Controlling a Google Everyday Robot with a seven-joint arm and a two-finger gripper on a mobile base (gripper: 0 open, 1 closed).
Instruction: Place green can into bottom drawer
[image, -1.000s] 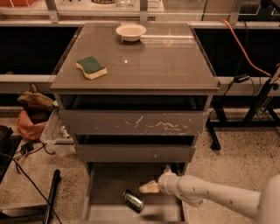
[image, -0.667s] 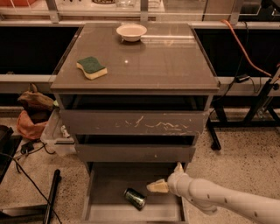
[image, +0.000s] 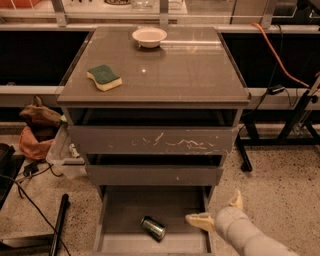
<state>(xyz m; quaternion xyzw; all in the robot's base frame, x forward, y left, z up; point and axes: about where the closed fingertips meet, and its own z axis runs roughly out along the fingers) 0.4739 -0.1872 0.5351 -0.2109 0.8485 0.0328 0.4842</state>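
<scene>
We see a grey-brown cabinet (image: 155, 150) under dim light, its flat surface (image: 180, 70) carrying two things set well apart. Below the surface sit a drawer front (image: 152, 140) scratched white and a plain middle drawer front (image: 155, 175), while the bottom drawer (image: 130, 205) stands pulled out, its floor in full view. The robot's pale arm (image: 250, 240) reaches in from the lower right, and its gripper (image: 212, 205) hangs over the drawer's right edge with its two fingers spread wide, holding nothing. On the surface, a white bowl (image: 149, 36) stands near the back edge and a green-and-yellow sponge (image: 104, 77) lies toward the left. The green can (image: 153, 227) lies on its side on the floor of the bottom drawer, near the front, just left of the gripper and apart from it.
</scene>
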